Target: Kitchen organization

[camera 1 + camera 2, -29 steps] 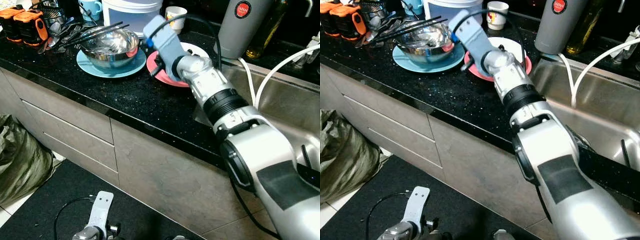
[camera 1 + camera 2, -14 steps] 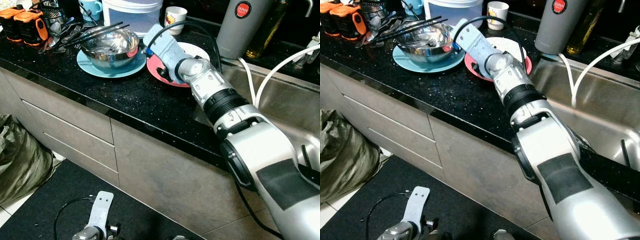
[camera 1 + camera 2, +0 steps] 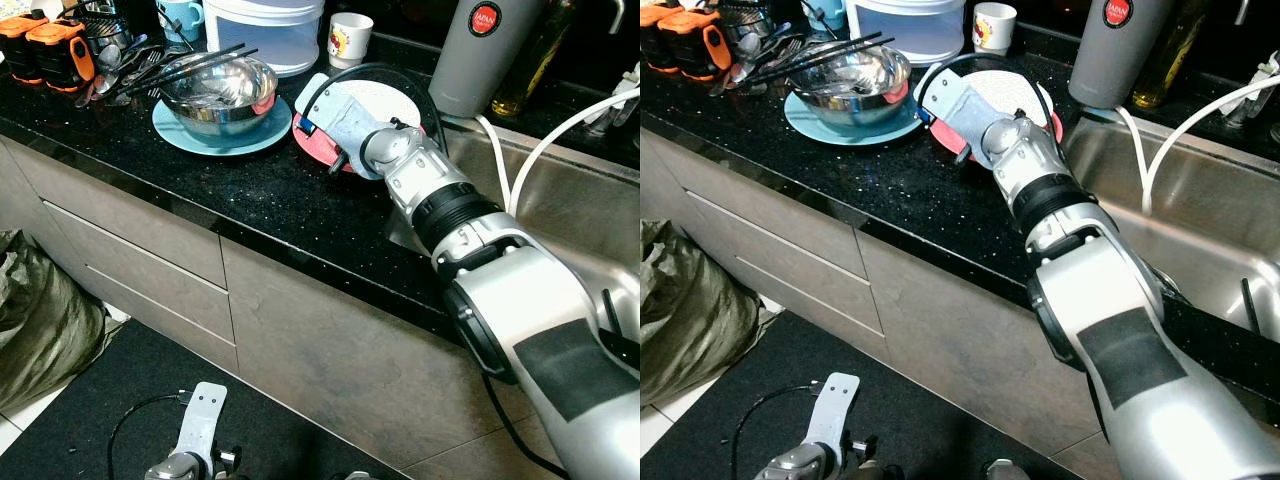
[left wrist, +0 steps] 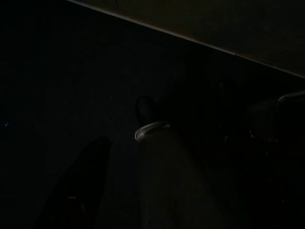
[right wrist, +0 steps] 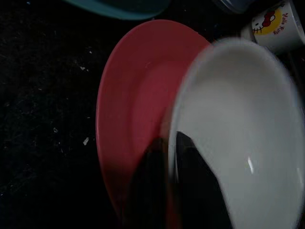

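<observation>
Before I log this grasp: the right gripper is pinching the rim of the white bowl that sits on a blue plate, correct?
Nearly. The right wrist view shows the right gripper pinching the white bowl rim, but that bowl sits on the pink plate, not a blue one.

Head cams look down at counter (image 3: 200, 190); R wrist close-up.

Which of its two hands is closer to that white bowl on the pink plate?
The right. The right gripper pinches the white bowl rim on the pink plate. The left gripper hangs low by the floor, below the counter.
</observation>
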Tool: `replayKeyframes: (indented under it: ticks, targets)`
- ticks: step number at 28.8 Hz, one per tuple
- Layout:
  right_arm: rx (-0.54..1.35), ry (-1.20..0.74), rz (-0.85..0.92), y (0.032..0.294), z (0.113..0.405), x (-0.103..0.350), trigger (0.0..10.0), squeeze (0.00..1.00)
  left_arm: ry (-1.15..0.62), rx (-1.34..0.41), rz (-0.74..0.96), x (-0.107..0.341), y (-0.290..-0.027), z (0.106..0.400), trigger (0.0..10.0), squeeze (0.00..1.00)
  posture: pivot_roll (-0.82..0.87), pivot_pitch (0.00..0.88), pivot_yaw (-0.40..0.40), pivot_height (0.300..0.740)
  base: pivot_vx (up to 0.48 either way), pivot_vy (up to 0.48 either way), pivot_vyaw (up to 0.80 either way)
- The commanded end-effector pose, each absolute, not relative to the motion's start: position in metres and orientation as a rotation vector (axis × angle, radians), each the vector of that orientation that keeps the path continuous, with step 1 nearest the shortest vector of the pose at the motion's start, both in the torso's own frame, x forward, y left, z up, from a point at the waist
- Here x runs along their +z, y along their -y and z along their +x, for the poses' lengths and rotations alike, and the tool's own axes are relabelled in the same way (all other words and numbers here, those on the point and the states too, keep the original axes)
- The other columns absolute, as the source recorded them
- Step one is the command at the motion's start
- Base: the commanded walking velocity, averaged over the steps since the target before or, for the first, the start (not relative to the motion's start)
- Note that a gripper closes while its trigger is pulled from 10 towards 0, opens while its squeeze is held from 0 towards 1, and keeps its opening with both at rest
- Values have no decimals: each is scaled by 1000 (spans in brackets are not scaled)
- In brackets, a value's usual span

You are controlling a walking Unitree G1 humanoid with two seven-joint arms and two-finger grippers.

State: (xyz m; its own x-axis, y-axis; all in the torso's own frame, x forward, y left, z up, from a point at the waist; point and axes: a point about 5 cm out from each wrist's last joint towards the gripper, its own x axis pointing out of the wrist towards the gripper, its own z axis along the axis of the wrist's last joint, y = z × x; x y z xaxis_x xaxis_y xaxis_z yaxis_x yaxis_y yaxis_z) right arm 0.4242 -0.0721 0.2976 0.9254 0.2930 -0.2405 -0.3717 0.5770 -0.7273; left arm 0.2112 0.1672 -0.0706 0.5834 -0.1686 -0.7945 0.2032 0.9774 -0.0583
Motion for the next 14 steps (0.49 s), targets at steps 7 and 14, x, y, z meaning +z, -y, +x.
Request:
replayKeyframes:
  ticks: [7, 14]
  targets:
    - [377, -51, -891, 76, 425, 307, 0, 0, -945, -216, 35, -74, -167, 205, 10000, 0, 13, 149, -60, 740, 0, 0, 0]
    - [684, 307, -286, 46, 405, 362, 0, 0, -944, -215, 35, -74, -166, 205, 10000, 0, 15, 147, -56, 740, 0, 0, 0]
